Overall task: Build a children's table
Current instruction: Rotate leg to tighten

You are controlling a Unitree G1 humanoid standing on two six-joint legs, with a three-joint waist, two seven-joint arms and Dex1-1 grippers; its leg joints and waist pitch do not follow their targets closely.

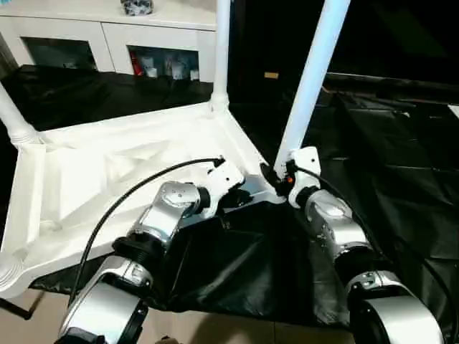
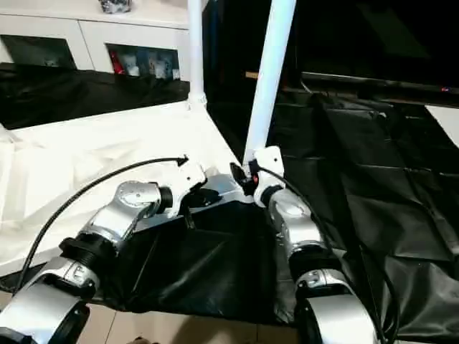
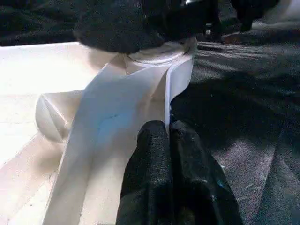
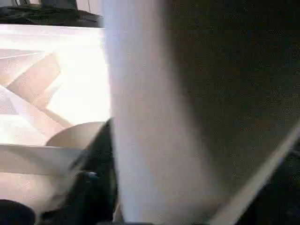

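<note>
On the black sheet (image 1: 401,172), the white table top (image 1: 107,179) lies ribbed side up with legs standing in its far corner sockets. At its near corner, the right gripper (image 1: 276,175) grasps the base of a tilted white leg (image 1: 310,79), while the left gripper (image 3: 168,140), fingers clenched together, pinches the top's rim.

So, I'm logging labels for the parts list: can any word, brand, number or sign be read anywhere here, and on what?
None can be read.
Table top and legs: plain white, no print seen.
Packages behind the cabinet's glass doors: coloured, too small and blurred to read.
</note>
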